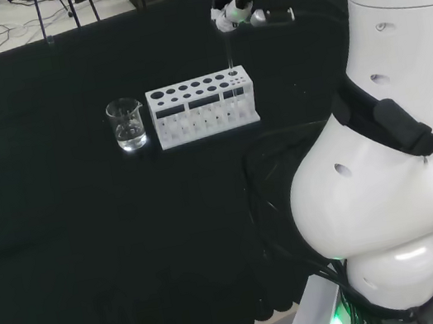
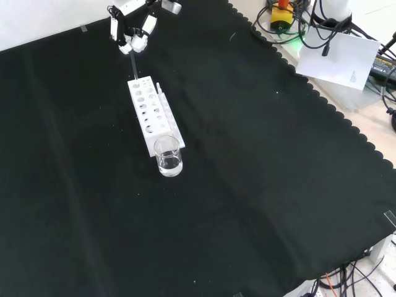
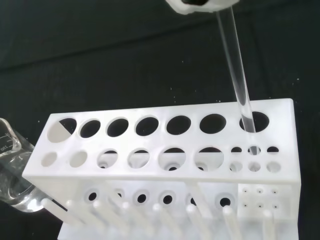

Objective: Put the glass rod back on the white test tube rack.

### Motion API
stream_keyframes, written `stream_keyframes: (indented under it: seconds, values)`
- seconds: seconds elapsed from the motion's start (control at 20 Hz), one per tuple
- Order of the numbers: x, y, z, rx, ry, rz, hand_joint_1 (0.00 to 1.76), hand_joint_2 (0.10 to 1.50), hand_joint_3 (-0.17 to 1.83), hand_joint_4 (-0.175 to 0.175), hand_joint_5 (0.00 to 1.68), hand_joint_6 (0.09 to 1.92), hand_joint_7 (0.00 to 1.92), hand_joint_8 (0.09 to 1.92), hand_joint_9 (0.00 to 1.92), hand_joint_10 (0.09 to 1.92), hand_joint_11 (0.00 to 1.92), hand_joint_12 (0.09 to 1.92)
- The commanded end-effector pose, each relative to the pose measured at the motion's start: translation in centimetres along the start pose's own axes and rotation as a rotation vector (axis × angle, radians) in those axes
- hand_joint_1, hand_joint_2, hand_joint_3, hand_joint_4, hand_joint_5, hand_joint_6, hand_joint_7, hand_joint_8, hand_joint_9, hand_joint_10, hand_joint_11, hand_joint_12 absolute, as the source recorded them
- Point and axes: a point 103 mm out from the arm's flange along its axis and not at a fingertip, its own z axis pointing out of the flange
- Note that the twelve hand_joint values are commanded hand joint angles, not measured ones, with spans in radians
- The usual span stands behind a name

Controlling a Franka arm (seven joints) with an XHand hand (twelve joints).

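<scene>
A clear glass rod (image 3: 234, 61) stands nearly upright, its top pinched in my hand (image 1: 236, 9). Its lower end sits inside the last large hole at one end of the white test tube rack (image 3: 150, 145). In the head view the rod (image 1: 229, 51) drops from the hand to the rack's (image 1: 203, 107) far right corner. From the front, the hand (image 2: 133, 28) hovers above the rack's (image 2: 151, 114) far end, and the rod (image 2: 132, 65) reaches down to it. A blurred white part of the hand (image 3: 200, 5) covers the rod's top in the wrist view.
A small glass beaker (image 1: 127, 124) with some clear liquid stands right by the rack's other end, also seen from the front as the beaker (image 2: 169, 156). The rack carries rows of open holes and pegs. Black cloth lies all around; cables and boxes lie past the cloth's scalloped edge.
</scene>
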Motion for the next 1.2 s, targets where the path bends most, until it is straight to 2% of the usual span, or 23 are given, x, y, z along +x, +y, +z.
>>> stream_keyframes:
  seconds: [0.05,0.15,0.2,0.25,0.35,0.4,0.5,0.65,0.75,0.95,1.2]
  values:
    - [-0.2,-0.2,0.4,0.012,0.02,0.012,1.28,1.11,0.01,-0.175,0.99,0.71,1.01,1.29,1.54,1.11,1.45,1.17]
    - [-0.1,-0.2,0.4,0.024,0.025,0.011,1.28,1.09,0.0,-0.175,1.01,0.69,1.07,1.18,1.55,1.09,1.47,1.15]
    - [0.0,-0.2,0.3,0.034,0.019,0.01,1.29,1.08,-0.01,-0.175,1.02,0.72,1.12,1.07,1.55,1.1,1.48,1.15]
    - [0.2,-0.2,0.2,0.039,0.015,0.009,1.35,1.05,-0.06,-0.175,0.95,0.79,1.06,1.04,1.54,1.11,1.49,1.15]
    - [0.5,-0.2,0.1,0.058,-0.004,0.01,1.42,1.0,-0.14,-0.175,0.67,0.92,0.82,0.98,1.52,1.16,1.53,1.17]
    - [0.6,-0.3,0.0,0.06,-0.013,0.009,1.44,0.98,-0.16,-0.175,0.53,0.92,0.71,0.94,1.5,1.18,1.55,1.18]
    - [0.7,-0.3,-0.2,0.065,-0.02,0.014,1.46,0.95,-0.17,-0.175,0.34,0.74,0.51,0.9,1.46,1.21,1.59,1.19]
    - [0.4,-0.5,-0.5,0.063,-0.014,0.029,1.61,0.93,-0.17,-0.175,0.25,0.38,0.19,0.8,1.42,0.55,1.56,1.22]
    - [0.1,-0.6,-0.5,0.062,-0.009,0.034,1.63,0.92,-0.17,-0.175,0.26,0.23,0.13,0.77,1.47,0.34,1.56,1.22]
    - [-0.5,-0.8,-0.6,0.064,-0.014,0.045,1.64,0.91,-0.17,-0.174,0.28,0.14,0.11,0.75,1.5,0.24,1.56,1.21]
    - [-0.8,-0.9,-0.9,0.057,-0.017,0.045,1.64,0.91,-0.17,-0.174,0.29,0.11,0.12,0.75,1.5,0.22,1.56,1.21]
